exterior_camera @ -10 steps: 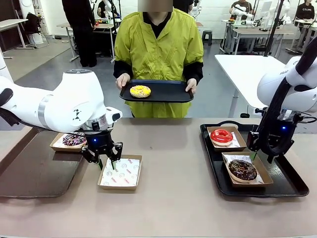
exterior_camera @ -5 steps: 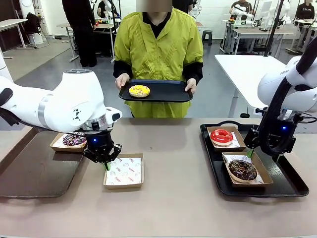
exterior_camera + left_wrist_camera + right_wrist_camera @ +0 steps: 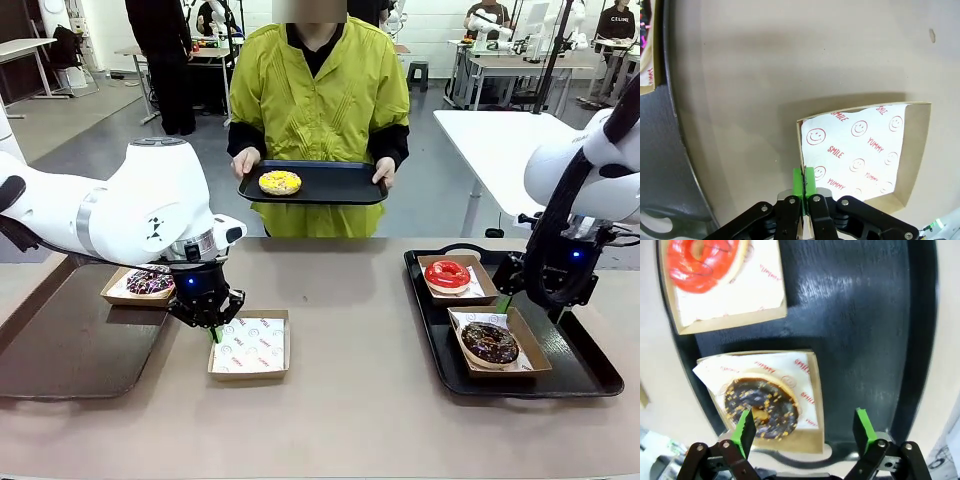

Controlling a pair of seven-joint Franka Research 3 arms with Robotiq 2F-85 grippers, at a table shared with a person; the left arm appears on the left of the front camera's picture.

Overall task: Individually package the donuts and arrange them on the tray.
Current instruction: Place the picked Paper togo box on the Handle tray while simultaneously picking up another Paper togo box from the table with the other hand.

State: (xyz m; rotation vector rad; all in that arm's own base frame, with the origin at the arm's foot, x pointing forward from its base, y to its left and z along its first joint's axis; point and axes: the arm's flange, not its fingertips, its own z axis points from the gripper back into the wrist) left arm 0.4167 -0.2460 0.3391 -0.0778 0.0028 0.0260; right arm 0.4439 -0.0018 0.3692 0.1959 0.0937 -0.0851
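Glossy red donut (image 3: 447, 274) and chocolate donut (image 3: 489, 342) sit boxed at 3 o'clock. Left gripper (image 3: 804, 182) pinches an empty box (image 3: 867, 152); right gripper (image 3: 804, 430) is spread. A fourth donut (image 3: 149, 282) is half hidden.

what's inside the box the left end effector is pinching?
Only a paper liner printed with smileys, "SMILE" and "YUMMY"; no donut. The left end effector is shut on the empty box's left wall. The box floor under the liner is covered.
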